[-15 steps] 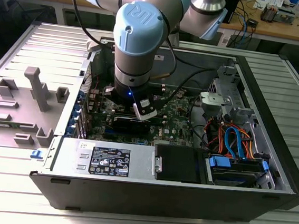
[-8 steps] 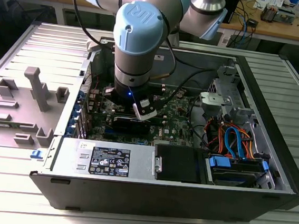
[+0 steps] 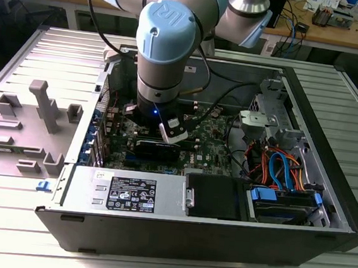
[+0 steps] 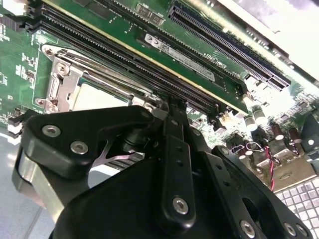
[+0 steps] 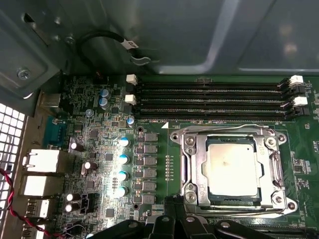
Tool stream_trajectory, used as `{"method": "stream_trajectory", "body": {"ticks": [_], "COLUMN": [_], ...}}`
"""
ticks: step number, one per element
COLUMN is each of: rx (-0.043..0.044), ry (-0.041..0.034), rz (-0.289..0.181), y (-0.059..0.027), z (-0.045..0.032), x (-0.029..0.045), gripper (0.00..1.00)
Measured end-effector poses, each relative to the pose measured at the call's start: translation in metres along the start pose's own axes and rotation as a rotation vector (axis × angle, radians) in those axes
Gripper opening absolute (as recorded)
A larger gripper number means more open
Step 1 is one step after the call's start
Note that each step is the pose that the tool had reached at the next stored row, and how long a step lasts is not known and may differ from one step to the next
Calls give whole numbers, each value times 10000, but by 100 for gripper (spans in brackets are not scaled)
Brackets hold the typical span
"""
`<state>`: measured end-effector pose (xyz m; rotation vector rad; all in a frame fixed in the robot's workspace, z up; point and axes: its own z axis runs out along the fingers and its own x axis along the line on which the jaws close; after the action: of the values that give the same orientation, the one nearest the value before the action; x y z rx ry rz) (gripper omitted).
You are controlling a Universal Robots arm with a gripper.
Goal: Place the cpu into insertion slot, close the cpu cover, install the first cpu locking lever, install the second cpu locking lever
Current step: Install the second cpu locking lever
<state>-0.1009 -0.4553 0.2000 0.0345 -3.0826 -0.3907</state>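
Observation:
The cpu (image 5: 233, 172) lies flat in its socket on the green motherboard, its silvery top showing through the window of the cpu cover (image 5: 195, 164), which is down over it. One thin wire locking lever (image 5: 224, 128) runs along the socket's side nearest the memory slots, and another (image 5: 239, 213) along the opposite side. My gripper (image 5: 174, 206) is shut with nothing in it, its tips just off a corner of the socket. In the second wrist view the gripper (image 4: 172, 107) stands beside the cover (image 4: 65, 82) and the cpu (image 4: 97, 94). In the exterior view the gripper (image 3: 171, 132) reaches down inside the open computer case.
Long black memory slots (image 5: 209, 99) run beside the socket. Capacitors (image 5: 123, 159) and rear ports (image 5: 42, 162) stand on the board. The case holds a power supply (image 3: 129, 192) and a drive bay with coloured cables (image 3: 277, 169). Grey fixtures (image 3: 42, 105) stand on the table at the exterior view's left.

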Motion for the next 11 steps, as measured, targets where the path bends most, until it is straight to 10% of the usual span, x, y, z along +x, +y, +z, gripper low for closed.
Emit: {"method": "stream_trajectory", "body": {"ticks": [5, 6, 7, 11], "rx": [-2, 393, 520, 519], "ry": [2, 3, 6, 12], "rz": [1, 39, 47, 49], "y": [30, 98, 107, 107], "z": [-61, -151, -152, -152], "x": [2, 4, 4, 3], "gripper": [11, 11, 11, 11]}}
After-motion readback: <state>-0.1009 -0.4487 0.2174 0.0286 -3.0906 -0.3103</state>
